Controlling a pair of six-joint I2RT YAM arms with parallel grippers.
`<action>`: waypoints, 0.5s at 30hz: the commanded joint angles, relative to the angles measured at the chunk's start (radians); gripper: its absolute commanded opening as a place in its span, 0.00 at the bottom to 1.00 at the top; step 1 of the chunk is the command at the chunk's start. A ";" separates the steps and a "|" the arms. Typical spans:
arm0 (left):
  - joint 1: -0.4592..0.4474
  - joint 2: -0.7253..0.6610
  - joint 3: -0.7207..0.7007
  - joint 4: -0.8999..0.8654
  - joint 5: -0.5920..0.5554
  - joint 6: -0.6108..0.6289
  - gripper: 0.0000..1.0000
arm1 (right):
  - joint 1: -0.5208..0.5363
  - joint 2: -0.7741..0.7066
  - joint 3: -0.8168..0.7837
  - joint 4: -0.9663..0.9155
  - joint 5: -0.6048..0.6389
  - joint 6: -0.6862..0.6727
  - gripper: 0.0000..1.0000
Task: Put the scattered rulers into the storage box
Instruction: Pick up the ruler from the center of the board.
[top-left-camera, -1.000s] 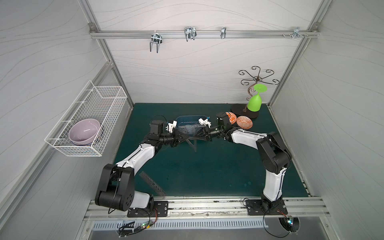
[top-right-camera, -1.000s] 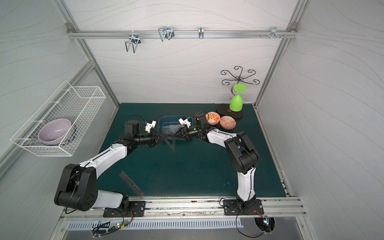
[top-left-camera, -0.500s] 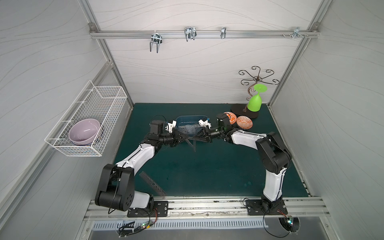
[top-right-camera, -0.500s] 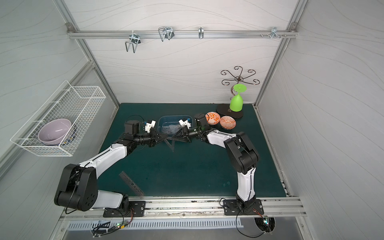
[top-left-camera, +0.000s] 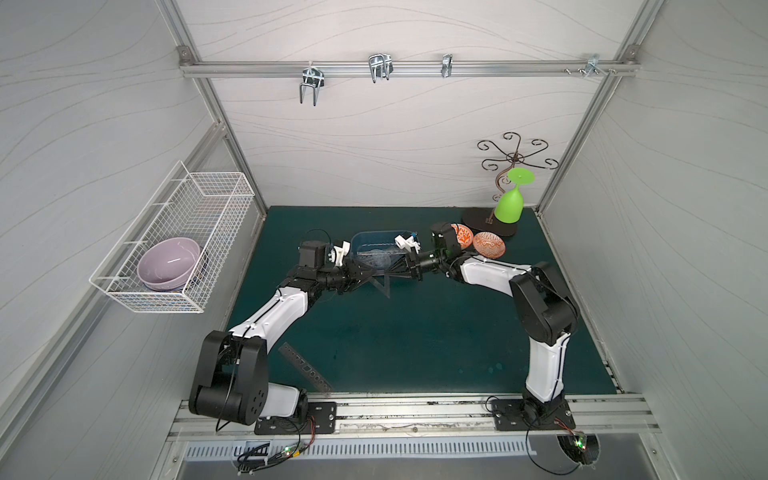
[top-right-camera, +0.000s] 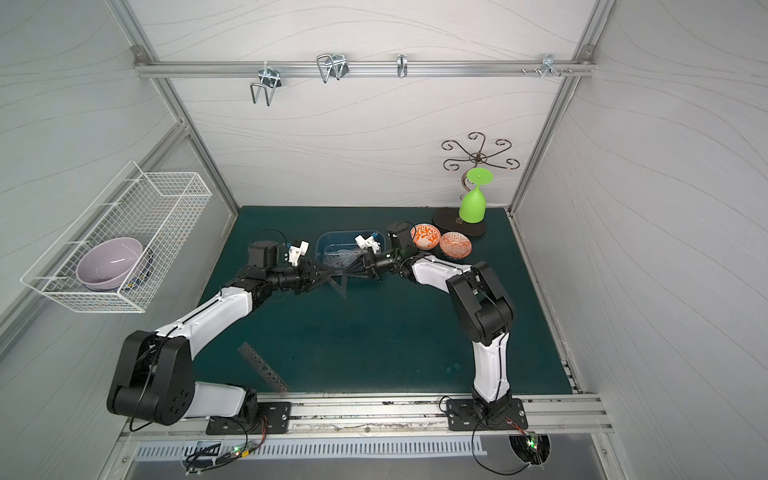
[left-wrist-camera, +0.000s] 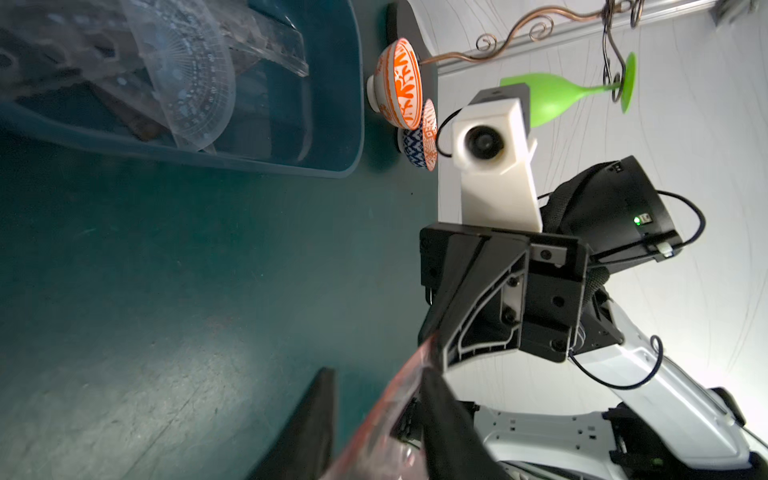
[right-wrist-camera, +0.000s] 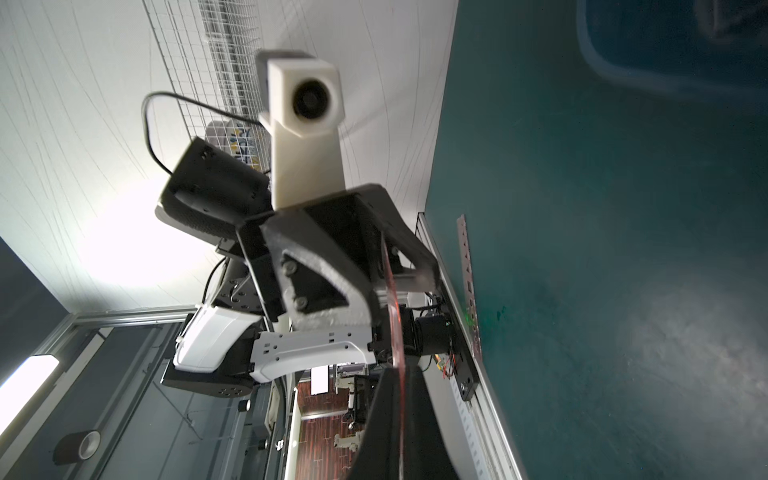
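Note:
A clear triangular set-square ruler hangs on edge just in front of the blue-grey storage box. My right gripper is shut on one end of it. My left gripper faces it with its jaws open around the other end, and the ruler leans against one finger. Inside the box lie other rulers, among them a protractor. A long stencil ruler lies flat on the mat near the left arm's base.
Two orange patterned bowls sit right of the box, close behind the right wrist. A green glass hangs on a metal stand at the back right. On the left wall, a white wire basket holds a purple bowl.
The left gripper's jaws have opened around the set square, and the right gripper's have shut on it. Both arms stay in nearly the same place.

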 joint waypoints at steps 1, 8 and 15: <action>0.030 -0.034 0.089 -0.169 -0.116 0.108 0.67 | -0.046 0.077 0.164 -0.224 0.067 -0.233 0.00; 0.048 -0.071 0.115 -0.331 -0.289 0.186 0.70 | -0.055 0.306 0.687 -0.742 0.285 -0.740 0.00; 0.054 -0.020 0.141 -0.348 -0.300 0.193 0.70 | -0.054 0.531 1.017 -0.902 0.357 -0.898 0.00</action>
